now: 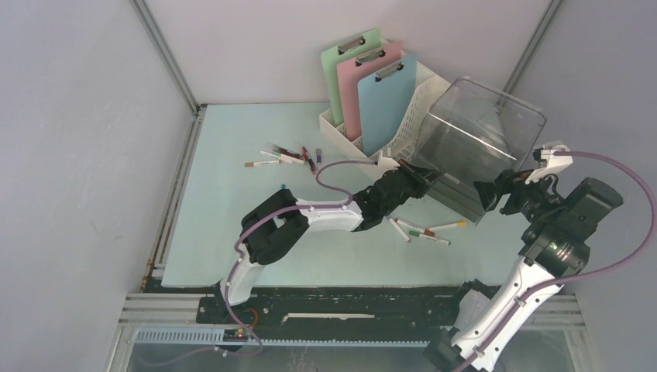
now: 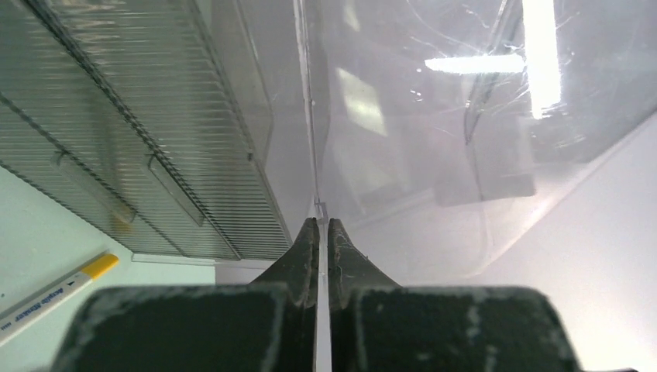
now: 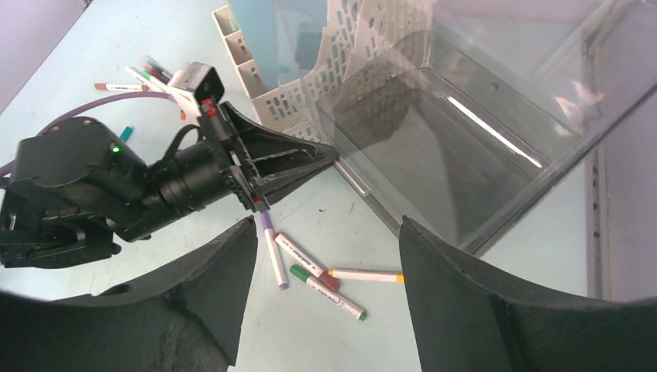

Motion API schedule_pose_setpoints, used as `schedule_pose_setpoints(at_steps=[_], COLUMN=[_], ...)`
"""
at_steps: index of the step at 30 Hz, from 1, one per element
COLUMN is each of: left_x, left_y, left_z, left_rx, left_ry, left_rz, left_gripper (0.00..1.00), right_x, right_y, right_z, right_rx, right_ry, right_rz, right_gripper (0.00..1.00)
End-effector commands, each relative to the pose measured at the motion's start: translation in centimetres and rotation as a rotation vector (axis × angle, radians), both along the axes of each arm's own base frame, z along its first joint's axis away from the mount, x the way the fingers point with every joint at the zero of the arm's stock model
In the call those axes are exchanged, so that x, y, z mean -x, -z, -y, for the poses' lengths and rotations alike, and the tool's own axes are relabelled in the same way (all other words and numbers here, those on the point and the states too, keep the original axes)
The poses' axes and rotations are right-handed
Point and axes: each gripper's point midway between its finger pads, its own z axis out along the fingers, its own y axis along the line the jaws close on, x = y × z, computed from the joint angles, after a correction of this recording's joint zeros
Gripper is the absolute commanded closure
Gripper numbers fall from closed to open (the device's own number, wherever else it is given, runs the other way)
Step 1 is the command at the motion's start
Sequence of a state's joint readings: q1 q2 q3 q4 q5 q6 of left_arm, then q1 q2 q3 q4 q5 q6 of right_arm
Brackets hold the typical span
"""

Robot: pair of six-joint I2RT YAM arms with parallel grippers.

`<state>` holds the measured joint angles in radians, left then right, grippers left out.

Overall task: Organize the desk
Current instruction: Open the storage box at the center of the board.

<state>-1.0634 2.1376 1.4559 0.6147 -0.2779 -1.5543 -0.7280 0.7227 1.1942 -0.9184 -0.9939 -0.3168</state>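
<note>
The pale mint desk [image 1: 225, 232] holds a clear plastic bin [image 1: 484, 128] that stands tilted at the right. My left gripper [image 1: 422, 177] is shut on the bin's thin near-left wall. In the left wrist view the clear wall [image 2: 314, 116] runs straight down between the closed fingers [image 2: 302, 256]. My right gripper [image 1: 490, 198] hovers open at the bin's near right side, apart from it. Between its fingers in the right wrist view lie loose markers [image 3: 310, 267] on the desk, with nothing gripped.
A white file rack [image 1: 422, 101] behind the bin holds green [image 1: 341, 77], pink [image 1: 364, 85] and blue [image 1: 385, 108] clipboards. Several markers [image 1: 287, 157] lie scattered mid-desk, and more [image 1: 422, 231] lie near the bin. Enclosure walls stand close on both sides.
</note>
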Motion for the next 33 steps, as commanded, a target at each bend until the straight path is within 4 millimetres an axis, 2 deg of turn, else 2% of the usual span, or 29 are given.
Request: schedule_pose_setpoints(at_steps=[1,7,9,13,17,23,27,33], left_x=[-0.9,-0.1,0.1,0.4,0.5,0.7,0.8,1.0], left_y=[-8.7,-10.5,-10.8,-11.2,-11.7,-12.3,-12.4,-12.7], left_z=[-3.1,-3.4,-3.4,-3.4,-3.3,-3.6,-3.6,-3.5], left_rx=[0.16,0.185,0.187,0.194,0.196,0.185,0.18,0.177], left_ry=[-0.1,-0.069,-0.061,-0.048,-0.04,-0.04,-0.036,-0.023], left_rz=[0.125,0.16,0.167,0.174,0.187,0.208,0.215,0.225], left_gripper=[1.0,1.0,1.0,1.0,1.0,1.0,1.0,1.0], right_x=[0.6,0.3,0.2,-0.5,-1.0,-0.6,-0.3,-1.1], right_y=[0.4,0.8,0.7,0.6,0.6,0.4,0.7,2.7], right_z=[0.0,0.9,1.0,1.7,2.7,4.3,4.5,5.4], right_rx=[-0.05,-0.11,-0.131,-0.18,-0.2,-0.125,-0.102,-0.157], right_ry=[-0.033,0.009,0.014,0.031,0.084,0.216,0.241,0.248], right_rz=[-0.044,-0.08,-0.08,-0.093,-0.106,-0.095,-0.095,-0.134], right_gripper=[0.25,0.18,0.12,0.06,0.05,0.0,0.0,0.0])
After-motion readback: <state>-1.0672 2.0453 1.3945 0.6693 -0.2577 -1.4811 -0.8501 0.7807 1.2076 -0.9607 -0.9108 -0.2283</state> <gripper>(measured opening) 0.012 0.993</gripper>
